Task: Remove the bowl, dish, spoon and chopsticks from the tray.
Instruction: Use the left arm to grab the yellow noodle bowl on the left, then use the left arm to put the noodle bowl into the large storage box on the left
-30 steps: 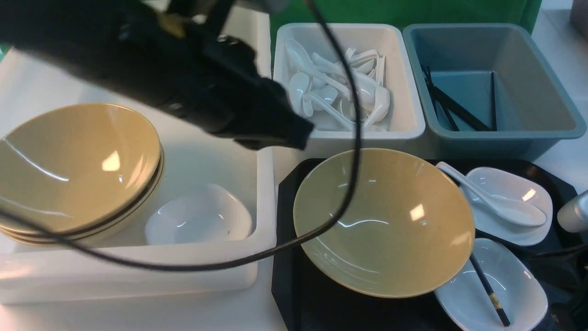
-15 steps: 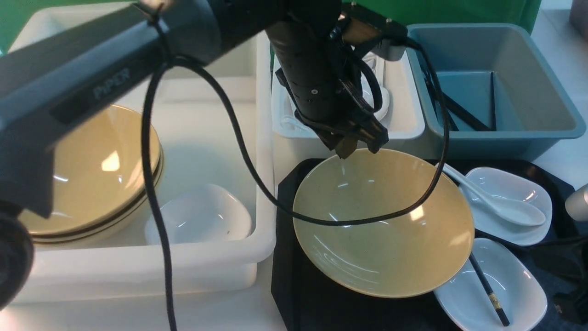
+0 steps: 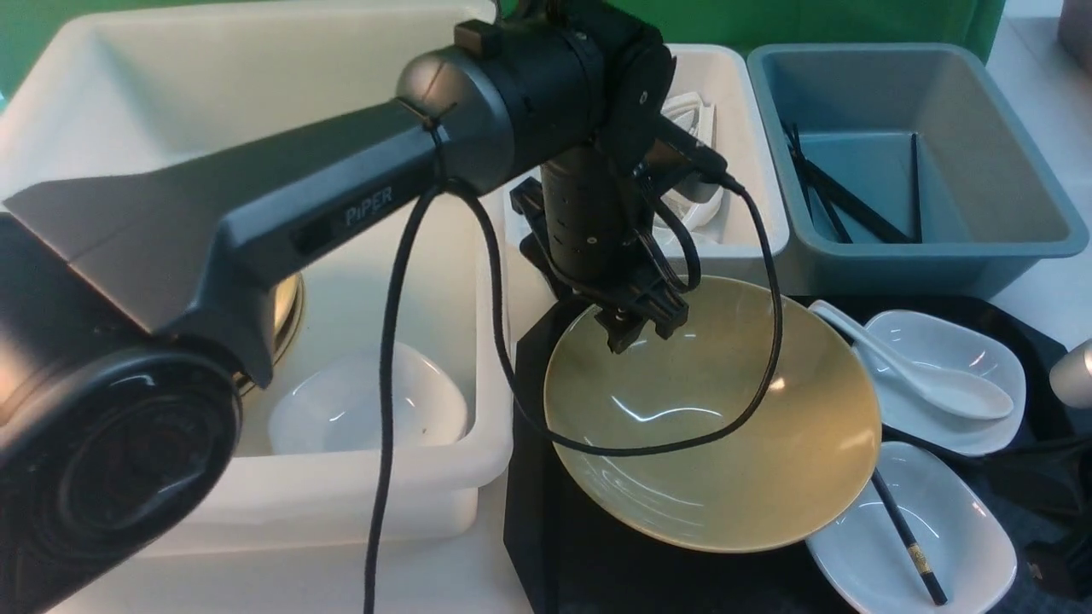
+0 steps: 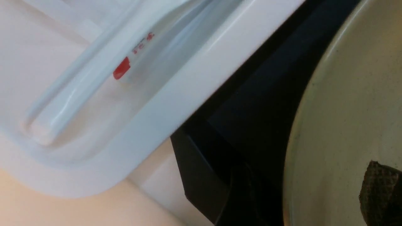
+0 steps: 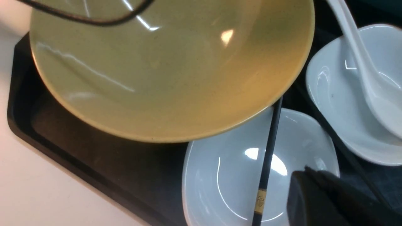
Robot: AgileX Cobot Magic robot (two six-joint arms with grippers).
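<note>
1. Bowl point(image 3: 725, 486) sits mouth up on the left part of the tray point(image 3: 546, 546). Being round, it has no long axis. Its near right rim overhangs the near dish point(image 3: 853, 563).
2. Left gripper point(image 3: 641, 331) hangs at the bowl's far left rim, its fingers point(image 4: 378, 185) released and spread. One finger is inside the bowl; the other seems to be outside the rim, though it is blurred.
3. Spoon point(image 3: 930, 379) lies across the far dish point(image 3: 930, 426) with its scoop to the right. Its handle points far left and ends just beside the bowl's rim.
4. One chopstick point(image 3: 904, 533) crosses the near dish. Its gold-banded thick end points toward the robot's right, and its thin end is hidden under the bowl.
5. Right gripper point(image 5: 301, 179) is clenched on nothing, above the near dish and just beside the chopstick.
6. Around them:
   - The left arm's cable point(image 3: 772, 324) droops across the bowl.
   - Beyond the tray stand a white tub point(image 3: 751, 230) of spoons and a blue-grey tub point(image 3: 938, 256) of chopsticks.
   - A large white tub point(image 3: 281, 512) stands to the left.
</note>
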